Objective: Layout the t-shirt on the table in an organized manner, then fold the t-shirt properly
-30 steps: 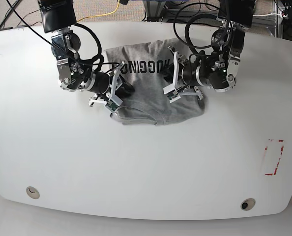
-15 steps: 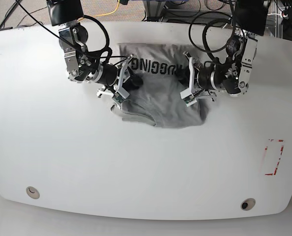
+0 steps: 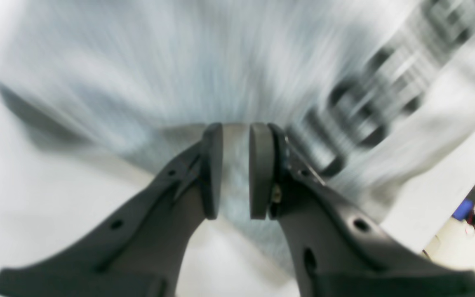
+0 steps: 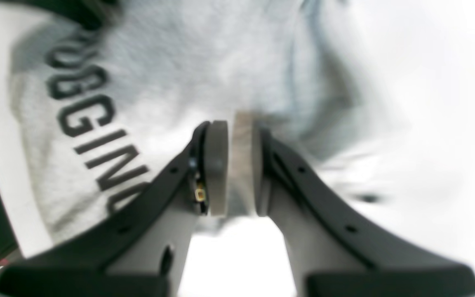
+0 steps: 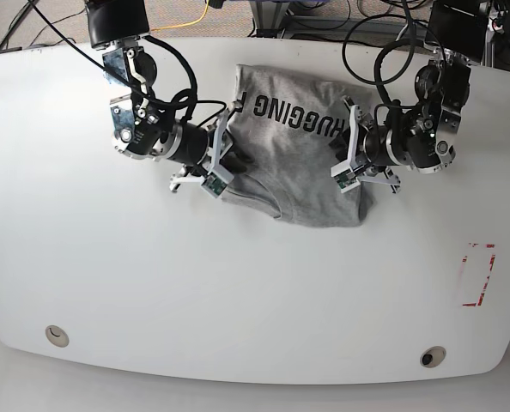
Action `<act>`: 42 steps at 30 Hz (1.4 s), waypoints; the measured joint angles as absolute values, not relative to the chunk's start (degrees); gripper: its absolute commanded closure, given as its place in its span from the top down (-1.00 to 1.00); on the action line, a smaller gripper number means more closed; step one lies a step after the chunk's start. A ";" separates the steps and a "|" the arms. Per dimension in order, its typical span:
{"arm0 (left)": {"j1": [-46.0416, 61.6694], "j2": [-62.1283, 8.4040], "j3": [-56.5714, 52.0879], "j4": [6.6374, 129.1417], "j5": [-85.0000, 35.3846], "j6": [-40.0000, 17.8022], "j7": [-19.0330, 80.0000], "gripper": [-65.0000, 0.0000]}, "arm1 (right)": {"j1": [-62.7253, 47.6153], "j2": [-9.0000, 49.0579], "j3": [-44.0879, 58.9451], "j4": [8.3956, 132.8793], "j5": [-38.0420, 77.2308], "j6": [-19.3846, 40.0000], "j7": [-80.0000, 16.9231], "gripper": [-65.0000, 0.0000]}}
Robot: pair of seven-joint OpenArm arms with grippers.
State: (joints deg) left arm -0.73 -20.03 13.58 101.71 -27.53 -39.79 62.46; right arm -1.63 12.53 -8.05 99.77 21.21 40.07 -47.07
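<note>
Shirt-spreading | we pinch the t-shirt (image 5: 294, 167) at opposite side edges, left gripper (image 3: 236, 171) and right gripper (image 4: 235, 165) each clamped on grey cloth | likely to pull it flat | it lies rumpled on the table (image 5: 238, 292), far side, lettering up

Left gripper (image 3: 236, 171) is seen with its pads nearly together, a thin fold of the t-shirt (image 3: 138, 82) pinched between them. Grey fabric and dark lettering (image 3: 377, 103) are heavily motion-blurred over the table (image 3: 35, 198).
</note>
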 measured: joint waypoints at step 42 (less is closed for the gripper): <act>6.94 -1.13 27.83 83.59 -27.94 -9.50 23.81 -0.69 | -9.30 19.03 14.44 107.57 22.24 40.07 -52.73 -0.70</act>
